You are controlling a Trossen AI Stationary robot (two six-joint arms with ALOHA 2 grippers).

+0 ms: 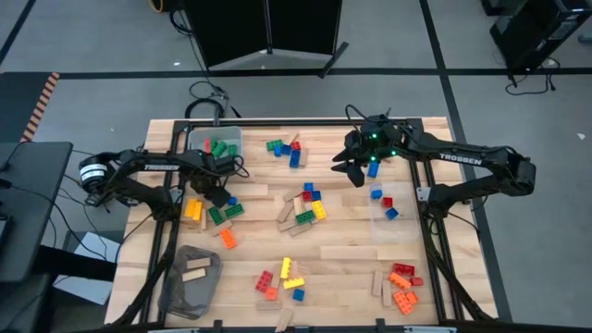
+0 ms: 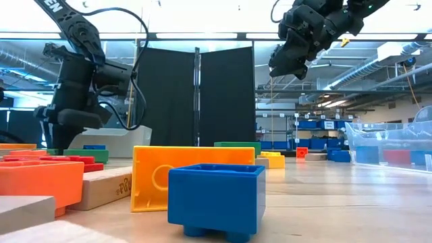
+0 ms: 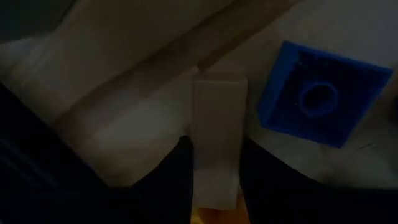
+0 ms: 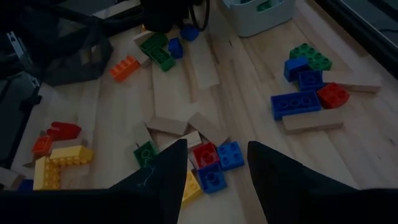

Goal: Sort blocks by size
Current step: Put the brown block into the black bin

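Blocks lie scattered over the wooden table (image 1: 351, 231): studded bricks in red, blue, green, yellow and orange, and plain tan wooden pieces. My left gripper (image 1: 215, 194) points down into a cluster at the table's left and is shut on a tan wooden piece (image 3: 216, 118). A blue brick (image 3: 320, 99) lies just beside that piece. A yellow brick (image 1: 193, 209) and green bricks (image 1: 222, 213) lie close by. My right gripper (image 1: 354, 172) hangs open and raised above the table's far right part, with nothing between its fingers (image 4: 168, 180). My left gripper pinches the tan wooden piece by its two long sides (image 3: 194, 163) between its two fingers, at one end of the piece. The fingers come from above, pointing down, and lie across it. The piece lies flat; whether it still rests on the table I cannot tell.
A light grey bin (image 1: 222, 143) with green and red bricks stands at the far left. A clear bin (image 1: 388, 205) with blue and red bricks stands at the right. A grey bin (image 1: 190, 277) with wooden pieces sits near left. Block clusters lie mid-table (image 1: 308, 205) and near right (image 1: 402, 285).
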